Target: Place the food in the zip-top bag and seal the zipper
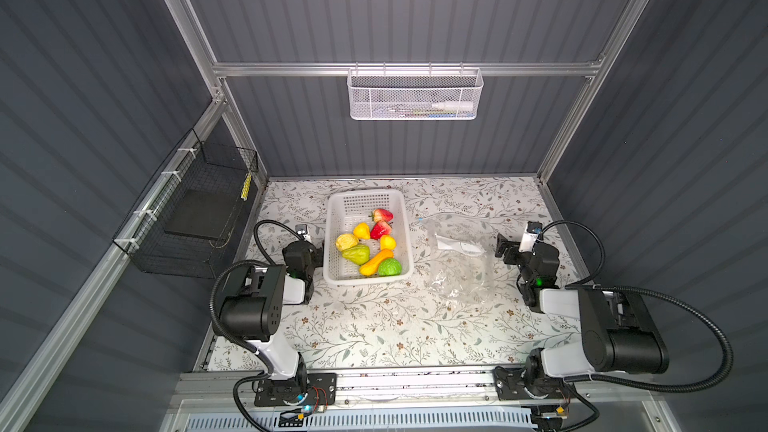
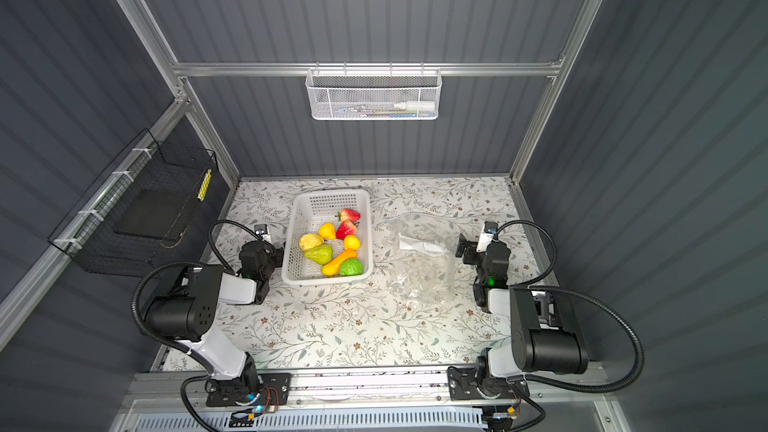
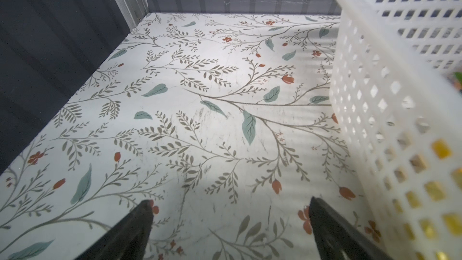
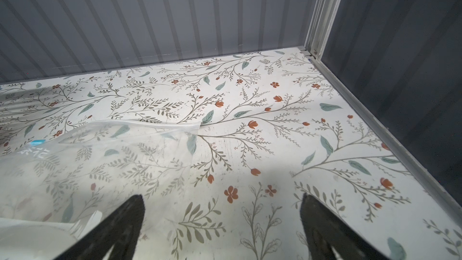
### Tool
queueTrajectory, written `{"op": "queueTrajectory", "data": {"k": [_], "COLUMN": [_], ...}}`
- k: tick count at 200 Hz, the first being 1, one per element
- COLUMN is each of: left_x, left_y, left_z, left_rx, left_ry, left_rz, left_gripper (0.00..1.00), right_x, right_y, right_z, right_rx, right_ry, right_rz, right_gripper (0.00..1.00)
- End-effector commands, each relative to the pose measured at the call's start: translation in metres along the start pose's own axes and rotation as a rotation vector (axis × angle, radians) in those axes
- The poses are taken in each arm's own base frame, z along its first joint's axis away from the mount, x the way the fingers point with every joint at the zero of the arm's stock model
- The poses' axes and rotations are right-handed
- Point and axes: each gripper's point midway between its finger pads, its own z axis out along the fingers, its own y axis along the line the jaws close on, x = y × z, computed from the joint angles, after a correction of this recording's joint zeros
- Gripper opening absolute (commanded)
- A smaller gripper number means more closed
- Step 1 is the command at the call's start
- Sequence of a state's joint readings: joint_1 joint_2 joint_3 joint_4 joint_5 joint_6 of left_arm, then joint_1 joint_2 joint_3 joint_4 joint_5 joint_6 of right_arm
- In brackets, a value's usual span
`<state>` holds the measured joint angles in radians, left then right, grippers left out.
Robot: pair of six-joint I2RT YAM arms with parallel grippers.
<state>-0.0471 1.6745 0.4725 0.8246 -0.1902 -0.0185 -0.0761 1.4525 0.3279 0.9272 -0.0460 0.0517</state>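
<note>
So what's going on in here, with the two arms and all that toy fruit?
Nothing is being handled right now. Both robot arms sit low over the floral table. The left pincer is open beside the white perforated basket, and the right pincer is open at the edge of the clear zip-top bag. All the toy fruits and vegetables lie in the basket. The bag lies empty to the basket's right in both top views, so packing has not begun.

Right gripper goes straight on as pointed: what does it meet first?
Midline looks free: bare table to the back wall. But one finger of the right gripper overlaps the bag edge and may brush it.
</note>
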Motion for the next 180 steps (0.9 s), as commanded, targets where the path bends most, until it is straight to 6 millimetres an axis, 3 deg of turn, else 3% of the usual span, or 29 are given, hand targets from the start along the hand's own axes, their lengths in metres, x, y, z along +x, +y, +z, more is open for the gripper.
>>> {"op": "queueTrajectory", "data": {"k": [1,45,77,101,120,135,180], "left_x": [-0.034,-0.078,-0.097,-0.115,-0.128,-0.138,-0.150], "left_y": [0.007,0.014,0.015,0.000,-0.030,-0.064,-0.158], "left_z": [-0.008,-0.031,-0.041,-0.048,-0.056,-0.066,-0.088], "left_rx": [-0.045,-0.068,-0.072,0.014,0.098,0.149,0.331], "left_ry": [-0.019,-0.061,0.013,0.050,0.088,0.090,0.112], "left_rz": [-0.010,-0.064,-0.059,-0.101,-0.106,-0.060,-0.136], "left_gripper": [0.99,0.99,0.99,0.99,0.99,0.98,0.92], "right_x": [-0.007,-0.012,-0.037,-0.061,-0.078,-0.091,-0.094], "right_y": [0.001,-0.001,-0.006,-0.012,-0.012,-0.011,0.020], "right_z": [0.003,0.000,-0.010,-0.023,-0.033,-0.042,-0.061], "right_rx": [-0.009,0.025,0.067,0.112,0.124,0.119,-0.049], "right_ry": [-0.018,-0.028,-0.013,-0.010,0.029,0.056,0.203], "right_rz": [-0.002,-0.002,0.008,0.075,0.179,0.273,0.444], "right_gripper": [0.99,0.99,0.99,0.99,0.99,0.99,0.99]}}
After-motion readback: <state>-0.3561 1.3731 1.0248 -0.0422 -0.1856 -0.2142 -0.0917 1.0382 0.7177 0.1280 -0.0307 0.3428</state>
